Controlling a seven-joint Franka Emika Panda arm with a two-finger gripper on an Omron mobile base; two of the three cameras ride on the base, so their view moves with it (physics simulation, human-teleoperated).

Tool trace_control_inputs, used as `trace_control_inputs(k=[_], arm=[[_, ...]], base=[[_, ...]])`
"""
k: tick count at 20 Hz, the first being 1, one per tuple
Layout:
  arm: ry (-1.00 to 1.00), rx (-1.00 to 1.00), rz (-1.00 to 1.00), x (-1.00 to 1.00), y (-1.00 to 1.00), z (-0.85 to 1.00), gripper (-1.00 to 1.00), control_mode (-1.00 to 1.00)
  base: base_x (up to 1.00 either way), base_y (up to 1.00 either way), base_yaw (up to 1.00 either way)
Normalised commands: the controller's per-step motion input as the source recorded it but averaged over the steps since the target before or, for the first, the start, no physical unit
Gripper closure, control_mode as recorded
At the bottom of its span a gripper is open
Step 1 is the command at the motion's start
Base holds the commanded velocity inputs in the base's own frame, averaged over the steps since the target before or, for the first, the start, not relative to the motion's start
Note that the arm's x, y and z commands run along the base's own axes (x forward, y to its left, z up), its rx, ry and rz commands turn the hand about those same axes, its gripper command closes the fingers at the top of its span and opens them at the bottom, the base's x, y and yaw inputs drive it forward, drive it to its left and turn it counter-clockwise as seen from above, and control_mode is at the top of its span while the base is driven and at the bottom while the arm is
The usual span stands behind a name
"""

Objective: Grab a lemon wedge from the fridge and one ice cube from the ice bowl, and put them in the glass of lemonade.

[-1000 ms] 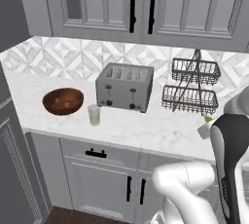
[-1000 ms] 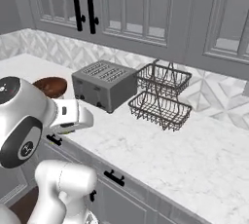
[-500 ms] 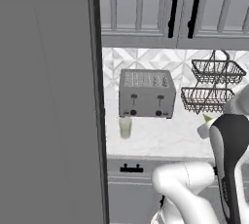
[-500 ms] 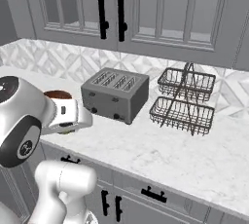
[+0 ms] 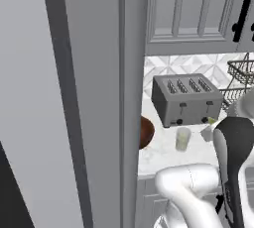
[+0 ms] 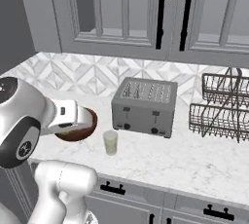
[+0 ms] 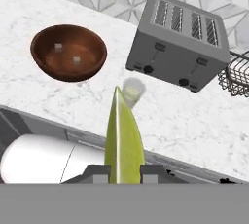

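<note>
Nearest, in the hand view: pincer [image 7: 124, 169] clamped on the lemon wedge [image 7: 123, 142], a yellow-green sliver standing up between the two dark tips, its point rising over the desk edge. In the left base view, same lemon wedge [image 5: 212, 121] a tiny green bit at the end of the white arm, near the toaster's front corner.

Just beyond, on the white marble desk [image 7: 185, 121]: glass of lemonade [image 7: 132, 91], pale and upright, near the front edge, directly past the wedge's tip in the hand view. Also seen as a small pale cup in the right base view [image 6: 111, 142] and the left base view [image 5: 182, 139].

Left of the glass, apart from it: brown wooden ice bowl [image 7: 68, 52] holding two small ice cubes [image 7: 76, 61]. Right of the glass and further back: grey four-slot toaster [image 7: 178, 40], two levers and two knobs on its front; no brand or writing readable on it.

Further right: dark wire basket rack [image 6: 221, 106], two tiers.

Behind: patterned tile backsplash [image 6: 87, 74], then grey panelled cabinets [image 6: 126, 13] with black bar handles.

Large grey fridge [image 5: 64, 98] panel covering the left of the left base view, close to the camera.
</note>
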Motion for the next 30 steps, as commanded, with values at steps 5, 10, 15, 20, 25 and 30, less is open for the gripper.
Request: trace_control_inputs(k=[5,10,15,20,25,30], arm=[[0.06,0.00,0.00,0.38,-0.07,0.00,1.00,-1.00],[0.50,0.16,-0.10,0.94,-0.56,0.00,1.00,-1.00],[0.53,0.22,-0.07,0.53,-0.92,-0.15,1.00,-1.00],[0.03,0.10,-0.02,0.07,-0.18,-0.25,1.00,-1.00],[0.00,0.00,0.00,0.44,0.23,-0.49,1.00,-1.00],[0.00,-0.01,0.00,0.38,0.30,-0.60,1.00,-1.00]], base=[[0.55,0.18,-0.08],[0.00,0.00,0.00],[0.00,0.00,0.00],[0.00,0.00,0.00],[0.00,0.00,0.00],[0.00,0.00,0.00]])
